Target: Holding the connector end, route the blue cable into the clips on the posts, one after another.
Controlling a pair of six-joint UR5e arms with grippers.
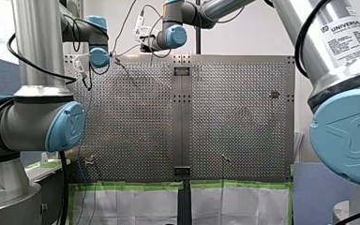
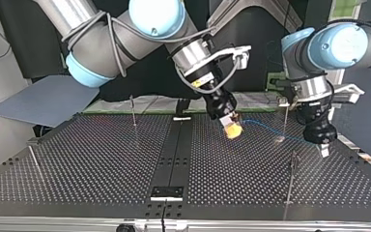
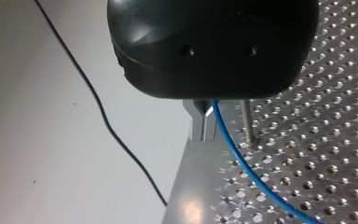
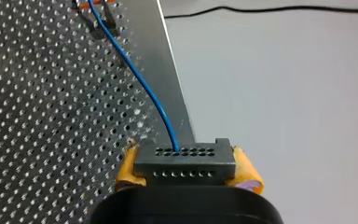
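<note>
My right gripper [image 4: 186, 161] is shut with its yellow pads [image 4: 249, 175] on either side of the dark grey connector [image 4: 186, 169]. The blue cable [image 4: 144, 88] leaves the connector's top and runs off over the perforated table. In the top view my right gripper [image 2: 233, 128] hangs over the table's middle, and the blue cable [image 2: 270, 130] stretches from it to my left gripper [image 2: 322, 146] near the view's right edge. My left gripper [image 3: 204, 133] has its metal fingers shut on the blue cable [image 3: 235, 154], just above the table's edge.
Thin posts stand on the perforated table [image 2: 101, 164]: one [image 2: 291, 176] in front of my left gripper, one [image 2: 285, 116] behind the cable, and two more [image 2: 133, 110] [image 2: 33, 162] at the view's left. A black wire [image 3: 107, 126] lies beyond the table's edge.
</note>
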